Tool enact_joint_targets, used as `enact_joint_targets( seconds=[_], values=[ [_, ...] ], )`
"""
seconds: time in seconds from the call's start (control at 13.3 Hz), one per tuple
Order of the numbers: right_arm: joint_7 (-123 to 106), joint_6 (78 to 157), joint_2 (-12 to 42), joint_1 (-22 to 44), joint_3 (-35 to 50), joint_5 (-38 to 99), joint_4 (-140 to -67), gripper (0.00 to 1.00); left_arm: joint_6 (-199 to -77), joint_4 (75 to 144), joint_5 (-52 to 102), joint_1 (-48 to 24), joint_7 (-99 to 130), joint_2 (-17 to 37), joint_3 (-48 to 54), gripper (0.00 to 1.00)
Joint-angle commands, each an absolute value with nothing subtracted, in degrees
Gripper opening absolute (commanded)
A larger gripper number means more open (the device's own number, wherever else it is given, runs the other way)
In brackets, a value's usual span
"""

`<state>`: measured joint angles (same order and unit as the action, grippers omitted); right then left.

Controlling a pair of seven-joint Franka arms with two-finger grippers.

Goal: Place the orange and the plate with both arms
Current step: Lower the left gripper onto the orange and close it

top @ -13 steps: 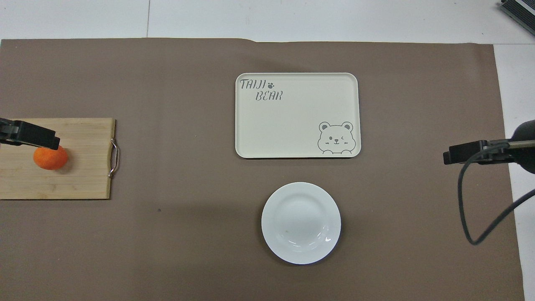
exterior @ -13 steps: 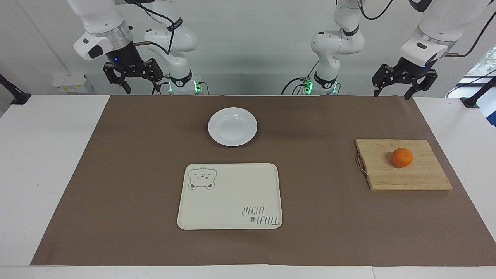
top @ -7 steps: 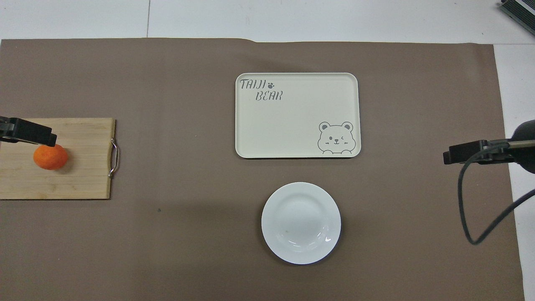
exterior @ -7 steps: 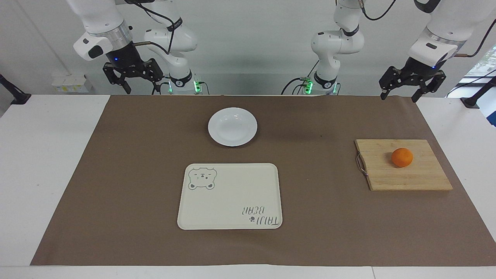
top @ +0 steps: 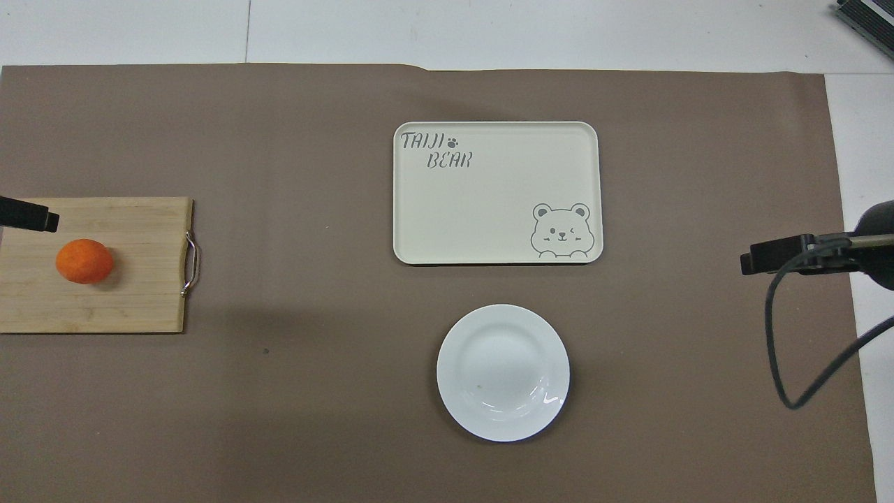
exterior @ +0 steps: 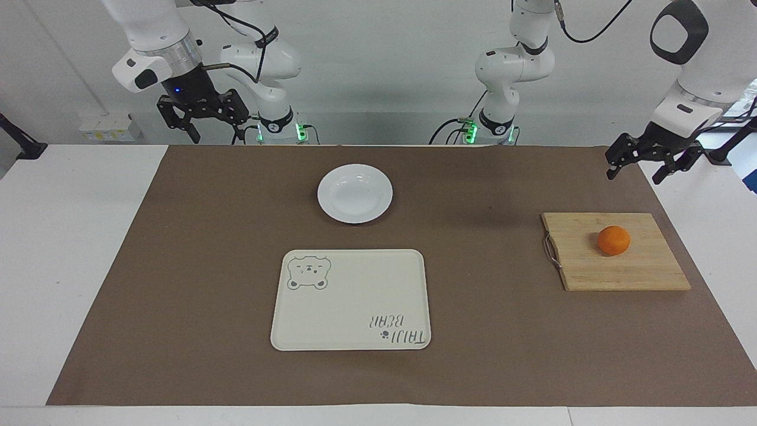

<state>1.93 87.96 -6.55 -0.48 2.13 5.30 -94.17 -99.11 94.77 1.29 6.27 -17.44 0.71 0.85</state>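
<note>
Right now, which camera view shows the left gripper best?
The facing view. There the whole left gripper shows, raised with its fingers spread, over the mat's edge near the cutting board that holds the orange. The overhead view shows only a dark tip of it at the picture's edge.

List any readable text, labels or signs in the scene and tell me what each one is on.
"TAIJI BEAR", with a paw print after TAIJI: printed on the cream tray, in the corner diagonally across from its bear drawing.
No other text is readable: the plate, the orange and the wooden cutting board carry no lettering, and no marking on the arms can be read.
</note>
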Motion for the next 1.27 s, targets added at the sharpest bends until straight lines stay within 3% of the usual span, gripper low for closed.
enact_joint_targets(
  seconds=[0.0, 0.82, 1.2],
  values=[
    [2.99, 87.89, -6.94, -1.32, 2.46, 6.42, -94.04, 1.0, -106.32, 101.67, 1.93, 9.22, -21.78, -0.18, 1.41, 1.0],
    [2.99, 87.8, -6.94, -1.32, 2.46, 6.42, -94.04, 1.0, -130.42, 112.94, 1.93, 15.91, -29.71, 13.0, 1.41, 1.0],
    [2.99, 87.89, -6.94, -1.32, 2.46, 6.42, -94.04, 1.0, -133.25, 116.89, 1.93, 16.26, -29.79, 12.75, 1.32, 1.0]
  ],
)
